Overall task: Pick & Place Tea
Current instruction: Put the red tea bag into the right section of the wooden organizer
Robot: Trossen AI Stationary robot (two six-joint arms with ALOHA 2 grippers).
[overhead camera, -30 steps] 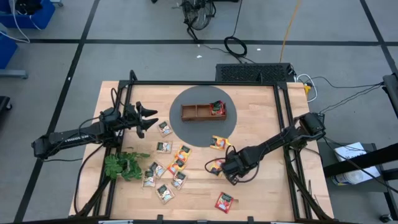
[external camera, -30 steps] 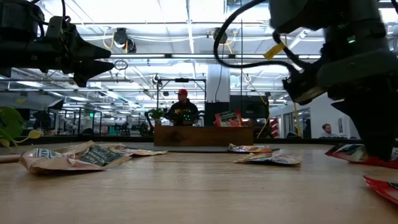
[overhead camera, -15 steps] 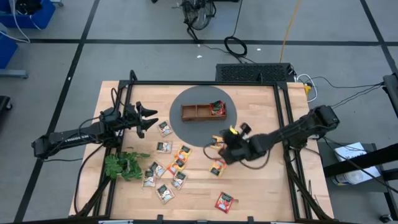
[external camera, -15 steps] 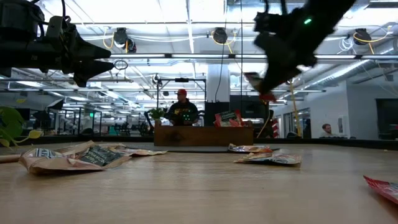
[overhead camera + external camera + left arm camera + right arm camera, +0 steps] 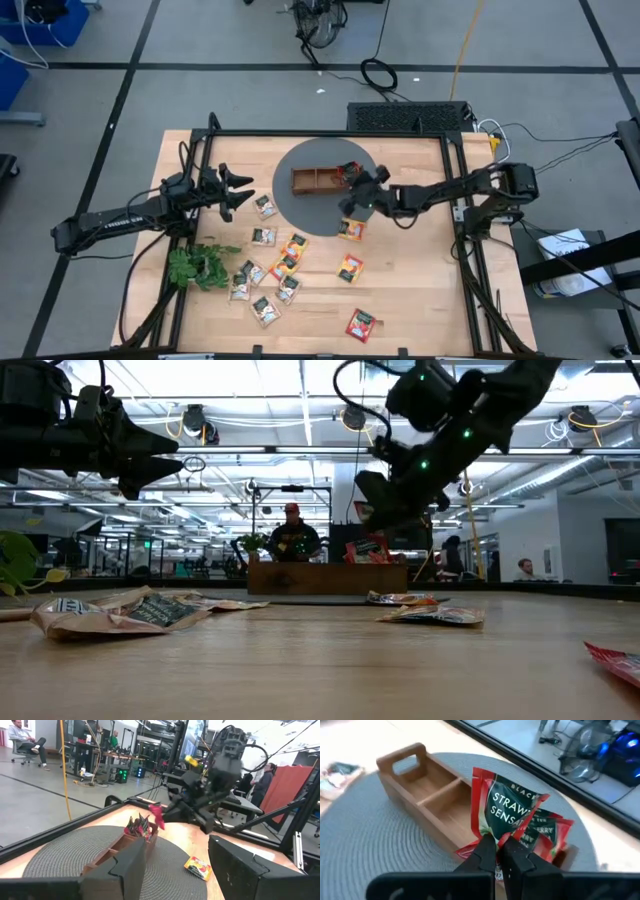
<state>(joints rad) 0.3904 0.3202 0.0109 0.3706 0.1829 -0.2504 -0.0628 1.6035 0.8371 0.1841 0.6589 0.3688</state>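
The brown wooden tray (image 5: 318, 180) sits on a round grey mat (image 5: 300, 205) and has red sachets in its right compartment (image 5: 547, 837). My right gripper (image 5: 352, 192) hovers at that end of the tray, shut on a red tea sachet (image 5: 507, 807), which the left wrist view also shows (image 5: 158, 816). My left gripper (image 5: 240, 192) waits open above the table, left of the mat. More sachets lie flat on the wood: one orange (image 5: 352, 229), one red-orange (image 5: 350, 268), one red (image 5: 360, 323) and a cluster (image 5: 270, 270). My right gripper pinches the red sachet between its two fingertips (image 5: 487, 851) at one edge (image 5: 501, 837). The fingers come slanting from the table's right side. The sachet is lifted clear, standing out past the fingertips over the tray's right compartment.
A green leafy sprig (image 5: 197, 265) lies at the table's left near side. Black frame rails (image 5: 462, 220) run along the table's sides. Bare wood lies between the mat and the near edge on the right. People show in the room beyond the table.
My right gripper was down on the table at the near right, on a red sachet. It has lifted the sachet clear and carried it up, toward the far edge and left, to the tray's right end. The left arm has kept still.
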